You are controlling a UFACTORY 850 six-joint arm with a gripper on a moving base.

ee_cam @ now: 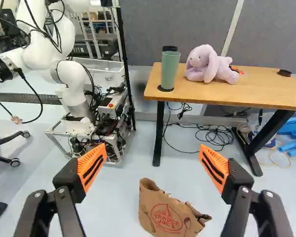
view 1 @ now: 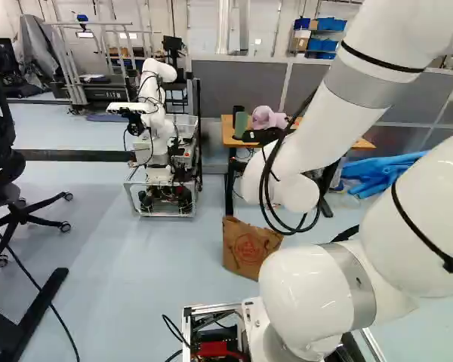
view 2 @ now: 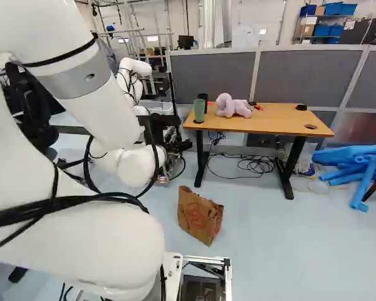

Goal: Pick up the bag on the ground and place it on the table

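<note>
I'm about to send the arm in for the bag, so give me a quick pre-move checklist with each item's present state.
1. Gripper open and unloaded: ok, fingers wide apart, nothing held.
2. Bag in the wrist view: ok, on the floor.
3. Gripper at the bag: not ok, the bag lies beyond the fingertips.
4. Handle to grip: cannot tell, only a crumpled top edge shows.
5. Room on the table: ok, bare wood beside the plush rabbit.
</note>
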